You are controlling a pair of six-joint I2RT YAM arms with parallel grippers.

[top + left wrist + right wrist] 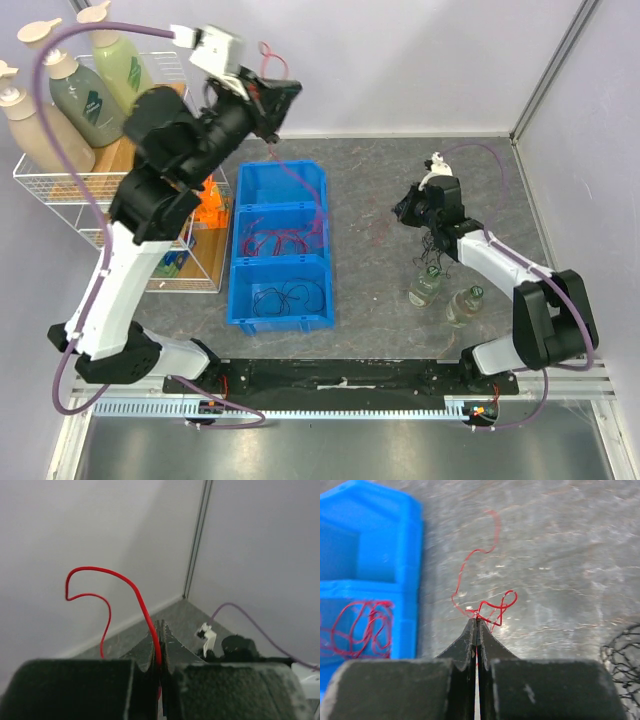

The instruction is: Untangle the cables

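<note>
Raised just left of centre, the left gripper [159, 630] clamps a red cable [95, 569]; the right gripper [477, 622] pinches a red strand [461, 570] low. Draw apart slowly, avoiding snags.

Right tool [477, 622] tight on red cable [498, 530]

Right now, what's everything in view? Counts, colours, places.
Blue plastic three-compartment bin: one, blue, table centre.
Thin red cables: bundle, red, bin's middle compartment.
Thin black cables: bundle, black, bin's near compartment.
Black cable tangle: one, black, by right arm.
Small glass bottles: two, clear, green caps, near right arm.
Pump bottles: three, beige, teal, green, in white wire rack.
Orange item: one, orange, in rack.
Left gripper: one, black, raised, shut on red cable strand.
Right gripper: one, black, low, shut on red strand on table.
</note>
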